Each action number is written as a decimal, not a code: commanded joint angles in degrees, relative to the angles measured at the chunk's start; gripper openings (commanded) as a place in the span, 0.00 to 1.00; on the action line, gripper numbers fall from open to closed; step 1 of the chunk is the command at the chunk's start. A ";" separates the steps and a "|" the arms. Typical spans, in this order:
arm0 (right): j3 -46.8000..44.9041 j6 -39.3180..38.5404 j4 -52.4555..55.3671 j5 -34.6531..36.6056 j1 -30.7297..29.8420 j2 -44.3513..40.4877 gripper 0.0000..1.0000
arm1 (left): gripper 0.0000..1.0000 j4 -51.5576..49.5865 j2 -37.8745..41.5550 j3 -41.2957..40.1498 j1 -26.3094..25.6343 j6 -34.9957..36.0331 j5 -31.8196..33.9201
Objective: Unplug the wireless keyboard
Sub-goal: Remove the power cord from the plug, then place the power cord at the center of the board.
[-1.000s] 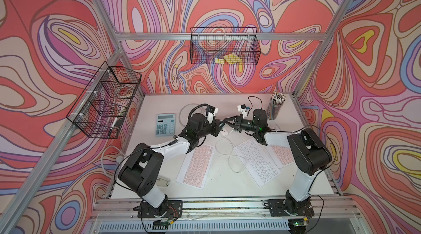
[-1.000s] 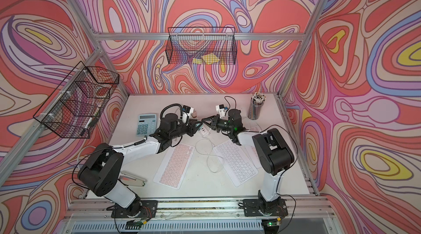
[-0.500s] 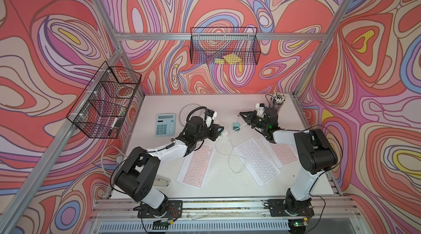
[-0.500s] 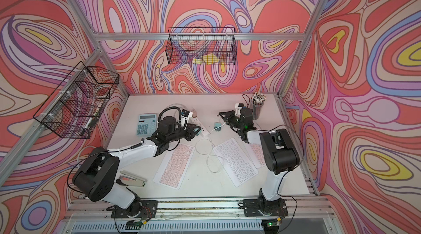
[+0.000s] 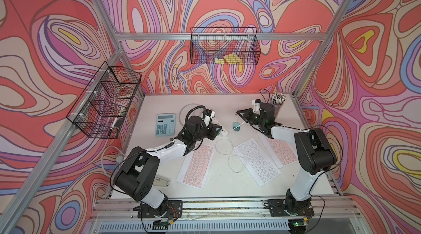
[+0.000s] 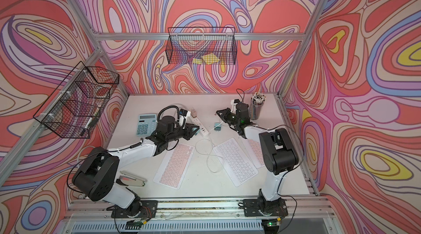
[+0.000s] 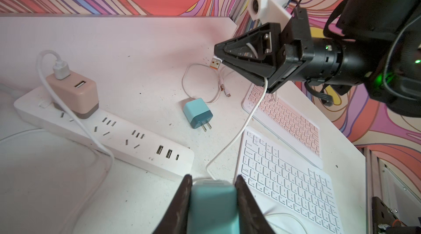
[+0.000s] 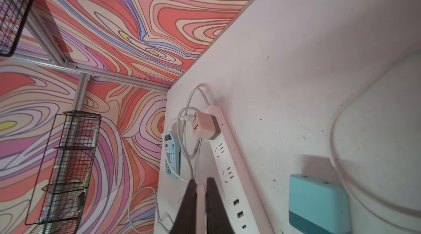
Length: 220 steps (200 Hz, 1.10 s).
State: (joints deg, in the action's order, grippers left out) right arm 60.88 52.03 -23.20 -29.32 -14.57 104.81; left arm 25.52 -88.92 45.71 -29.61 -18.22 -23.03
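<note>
left tool (image 7: pixel 213 179): clamped on teal charger (image 7: pixel 213 207) | right tool (image 8: pixel 201 181): pinched on cable (image 7: pixel 251 116) behind USB plug (image 7: pixel 215 63) | change: drawn apart; plug now clear of charger | white keyboard (image 5: pixel 257 161): near right tool; judged unplugged

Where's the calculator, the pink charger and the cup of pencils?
calculator (image 5: pixel 165 128): in a top view, on its keys.
pink charger (image 7: pixel 74 98): left wrist view, on its side face.
pencil cup (image 6: pixel 256 111): in a top view, on its mesh wall.
</note>
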 commanded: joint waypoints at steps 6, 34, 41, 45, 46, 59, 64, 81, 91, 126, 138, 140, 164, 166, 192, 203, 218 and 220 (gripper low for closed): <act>6.03 -11.37 11.31 3.08 -2.67 3.29 0.00 | 0.00 -0.76 0.70 -0.23 0.45 -0.68 0.95; 10.35 -15.48 15.10 6.12 -4.80 7.01 0.00 | 0.00 -1.04 0.94 -0.67 0.62 -1.02 1.14; 11.16 -15.59 15.20 6.42 -4.92 8.15 0.00 | 0.00 -1.10 1.02 -0.76 0.77 -1.11 1.07; 11.57 -15.56 15.12 6.34 -4.94 8.82 0.00 | 0.00 -1.09 1.14 -0.81 0.83 -1.20 1.05; 11.68 -15.51 15.07 6.27 -4.90 9.05 0.00 | 0.00 -1.09 1.18 -0.89 0.85 -1.20 1.01; 13.27 -15.27 14.92 5.86 -4.87 11.36 0.00 | 0.00 -1.26 1.37 -0.98 0.84 -1.25 0.93; 13.94 -15.25 15.00 5.84 -5.03 12.25 0.00 | 0.00 -1.47 1.37 -0.98 0.93 -1.29 0.96; 16.46 -15.17 15.72 6.03 -5.25 15.17 0.00 | 0.00 -1.94 1.42 -0.98 1.03 -1.38 1.06; 17.88 -15.26 16.54 6.35 -5.43 16.72 0.00 | 0.00 -2.05 1.48 -1.04 0.97 -1.42 1.13; 20.91 -16.12 18.91 7.65 -6.04 20.56 0.02 | 0.00 -2.31 1.83 -1.15 1.13 -1.91 1.27; 21.64 -16.63 19.83 7.83 -6.31 21.43 0.07 | 0.00 -2.87 1.74 -0.98 1.09 -2.06 1.68; 21.76 -16.75 20.03 7.86 -6.38 21.60 0.07 | 0.00 -2.96 1.67 -0.96 1.10 -2.15 1.76; 23.20 -18.73 23.06 8.22 -6.87 22.45 0.20 | 0.00 -4.18 1.07 -0.16 1.20 -2.81 2.18; 23.29 -18.83 23.25 8.29 -6.88 22.41 0.21 | 0.00 -4.38 1.02 -0.03 1.19 -2.86 2.28; 24.43 -21.50 26.59 9.27 -6.92 21.73 0.33 | 0.00 -5.43 0.08 0.90 1.18 -3.83 3.29; 24.52 -22.53 27.62 10.03 -6.91 21.12 0.38 | 0.00 -5.56 -0.29 1.32 1.15 -4.20 3.25; 24.37 -23.85 28.55 10.75 -6.94 19.99 0.44 | 0.00 -6.40 -0.80 2.23 1.17 -4.68 3.60; 24.37 -23.98 28.65 10.81 -6.96 19.81 0.44 | 0.00 -6.55 -0.90 2.37 1.18 -4.69 3.60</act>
State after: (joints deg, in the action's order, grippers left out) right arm 84.40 31.55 1.78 -20.64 -21.37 126.17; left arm 20.29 -89.03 45.47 -28.77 -21.52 -20.40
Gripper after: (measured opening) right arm 0.406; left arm 0.301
